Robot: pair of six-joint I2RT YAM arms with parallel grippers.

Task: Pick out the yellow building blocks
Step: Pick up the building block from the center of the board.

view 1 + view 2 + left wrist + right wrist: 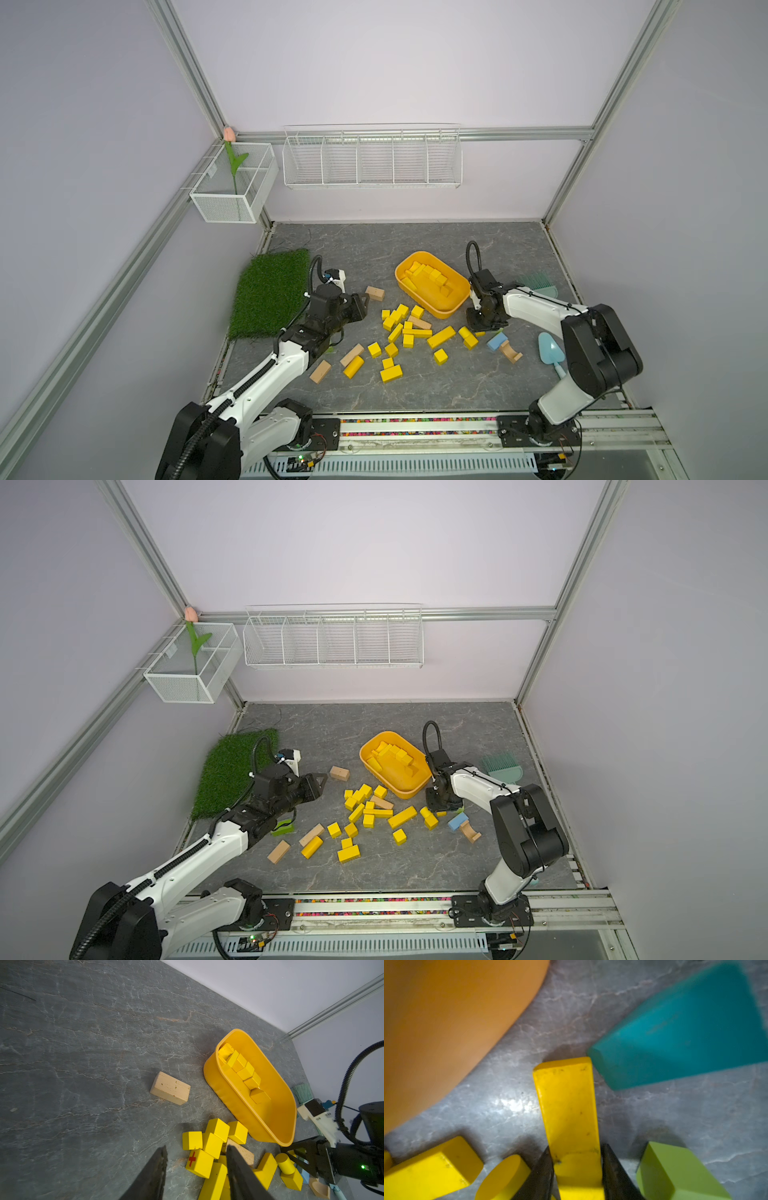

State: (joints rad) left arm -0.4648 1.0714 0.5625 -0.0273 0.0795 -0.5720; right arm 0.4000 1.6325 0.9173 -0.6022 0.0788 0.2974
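Right gripper (576,1146) closing on a yellow bar (566,1105) right by the tub (446,311)

Its jaws are closing in on both long sides of the bar, which lies flat on the table (415,249) just beside a teal wedge (685,1032). Left gripper (196,1147) hangs with jaws apart and empty next to the main scatter of yellow building blocks (399,328) mid-table; some sit in the tub already. They look like painted wood: light, rigid, probably a bit slick. I'd clamp flat parallel faces near the middle and skip sloped or round sides.
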